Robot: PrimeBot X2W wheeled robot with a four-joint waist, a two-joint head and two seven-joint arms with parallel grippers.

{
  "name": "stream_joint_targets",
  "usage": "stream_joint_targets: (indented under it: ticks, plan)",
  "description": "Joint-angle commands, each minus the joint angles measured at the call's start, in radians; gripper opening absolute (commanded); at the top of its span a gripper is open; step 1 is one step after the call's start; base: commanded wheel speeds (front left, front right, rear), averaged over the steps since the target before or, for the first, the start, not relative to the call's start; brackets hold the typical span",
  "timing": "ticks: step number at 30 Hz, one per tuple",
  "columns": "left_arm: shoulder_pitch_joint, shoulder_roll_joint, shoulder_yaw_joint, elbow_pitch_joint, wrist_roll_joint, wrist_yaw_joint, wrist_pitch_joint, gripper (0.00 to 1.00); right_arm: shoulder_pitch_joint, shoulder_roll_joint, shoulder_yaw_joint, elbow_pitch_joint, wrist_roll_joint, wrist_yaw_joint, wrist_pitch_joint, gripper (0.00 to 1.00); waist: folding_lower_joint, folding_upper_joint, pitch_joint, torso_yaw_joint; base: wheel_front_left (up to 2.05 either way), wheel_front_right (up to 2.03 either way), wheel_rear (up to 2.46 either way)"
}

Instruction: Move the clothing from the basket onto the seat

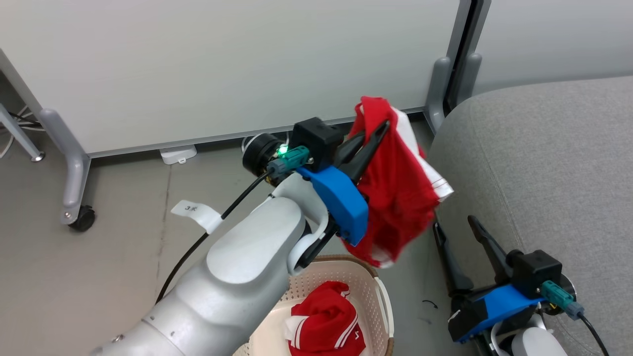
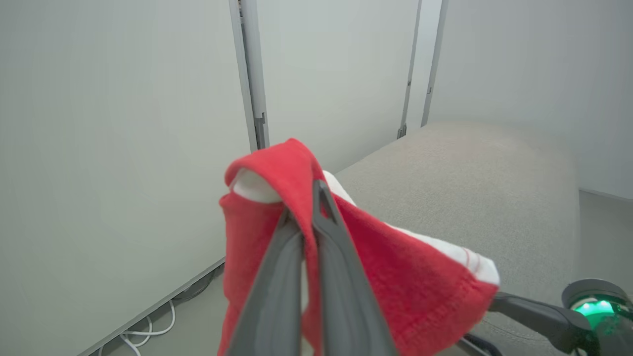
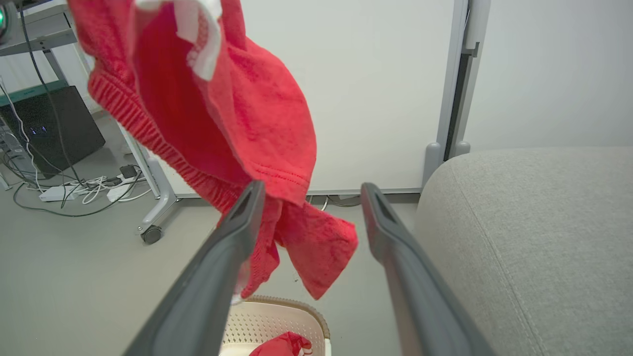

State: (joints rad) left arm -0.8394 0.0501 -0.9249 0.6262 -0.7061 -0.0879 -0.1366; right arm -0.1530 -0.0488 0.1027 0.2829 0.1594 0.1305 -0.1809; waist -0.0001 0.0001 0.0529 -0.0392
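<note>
The left gripper (image 1: pixel 373 136) was closed on a fold of a red garment (image 1: pixel 395 198), its two dark fingers pinched together with the cloth draped over their tips. The rest hung loose below them, white trim on the far side. Judging by this, the carry step was in hand: the piece was lifted clear of the basket (image 1: pixel 366 272), which sat well below the gripper, but not yet over the seat (image 1: pixel 544 158).

Below and to the right of that grip, the right gripper (image 1: pixel 454 225) stood with its fingers spread wide and nothing between them. It was just beside the seat's front edge, and in its own view the hanging cloth lay ahead of its tips.

The next move probably called for bringing the right gripper up to the hanging cloth and closing it there, then letting go with the left.

A second garment (image 1: pixel 326 321) lay in the basket. The left forearm hid the basket's near side and the picture's edge cut its bottom, so whether more lay underneath could not be told. How deep the fold sat between the fingers was also hidden.
</note>
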Motion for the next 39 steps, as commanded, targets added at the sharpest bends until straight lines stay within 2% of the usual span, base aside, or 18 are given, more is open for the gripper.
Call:
stream_joint_targets:
  ticks: [1, 15, 22, 38, 39]
  plan:
    - [-0.021, 0.001, -0.006, -0.007, -0.008, 0.007, -0.004, 0.0, 0.016, -0.003, 0.003, -0.005, -0.004, 0.0, 0.004, 1.0, 0.0001, -0.0001, -0.003, 0.001, 0.0, 0.0, 0.0]
    - [-0.072, 0.001, -0.119, -0.011, -0.104, 0.044, -0.019, 0.0, 0.024, -0.003, 0.04, -0.02, 0.008, 0.0, 0.026, 1.0, 0.0001, -0.0001, -0.013, 0.001, 0.0, 0.0, 0.0]
    - [-0.092, 0.001, -0.157, -0.001, -0.138, 0.052, -0.032, 0.0, -0.026, -0.003, 0.088, -0.001, 0.001, 0.0, 0.048, 1.0, 0.0001, -0.0001, -0.009, -0.001, 0.0, 0.0, 0.0]
    - [-0.116, 0.0, -0.236, -0.002, -0.216, 0.063, -0.057, 0.0, -0.228, -0.003, 0.149, 0.185, 0.013, 0.0, 0.079, 1.0, 0.0001, -0.0001, -0.012, 0.003, 0.0, 0.0, 0.0]
    - [-0.116, 0.0, -0.241, -0.003, -0.222, 0.063, -0.059, 0.0, -0.238, -0.003, 0.155, 0.198, 0.018, 0.0, 0.08, 0.74, 0.0001, -0.0001, -0.015, 0.004, 0.0, 0.0, 0.0]
